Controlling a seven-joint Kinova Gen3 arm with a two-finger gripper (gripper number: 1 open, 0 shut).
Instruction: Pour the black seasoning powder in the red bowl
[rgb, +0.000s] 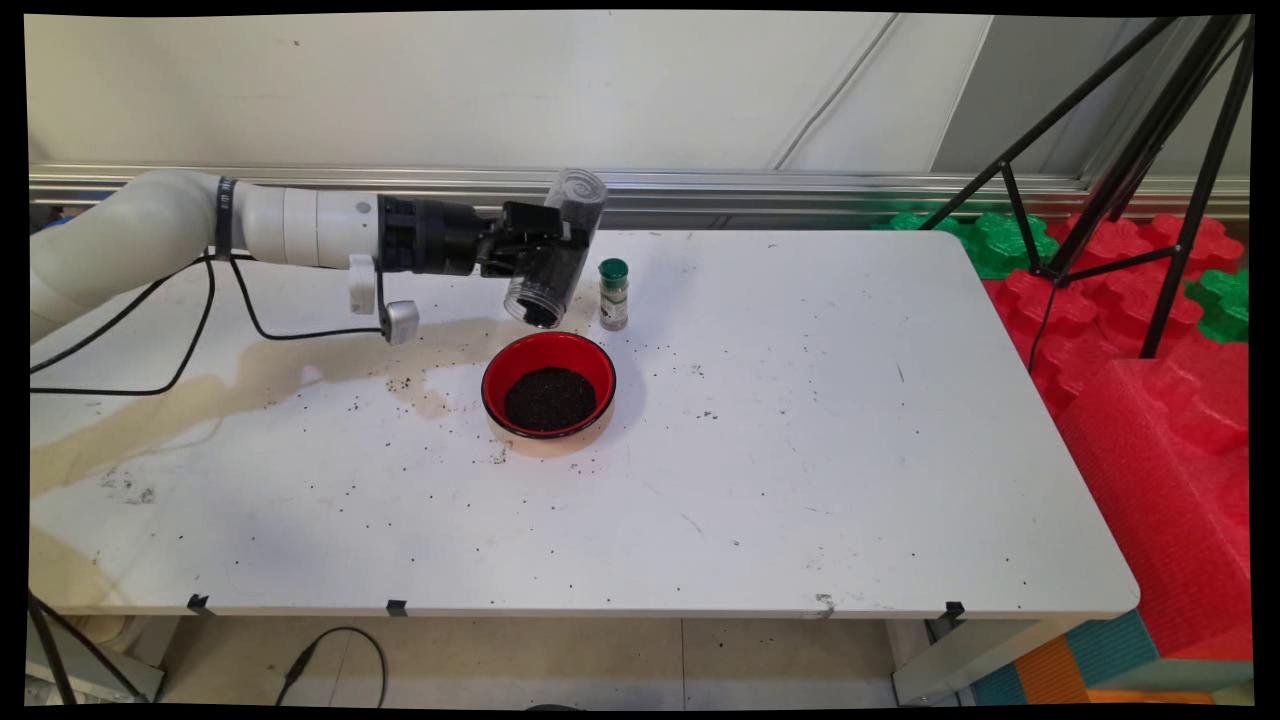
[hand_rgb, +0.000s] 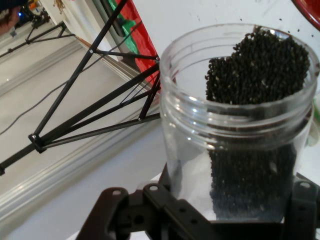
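Above red bowl (rgb: 548, 385), end effector (rgb: 545, 262) clamping clear jar (rgb: 558, 255) — tilted, dark seeds inside

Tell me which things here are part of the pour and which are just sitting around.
In the pour:
- gripper, shut on the clear jar, tilted, mouth down
- dark seeds at the jar's mouth
- red bowl below, holding seeds

Lying about:
- green-capped spice bottle
- black tripod
- foam blocks

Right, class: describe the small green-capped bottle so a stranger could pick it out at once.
Start at the white table and find the red bowl of dark seeds near its middle. Just behind it, on the right, stands the small green-capped bottle: upright, closed and slimmer than the tilted clear plastic jar beside it.
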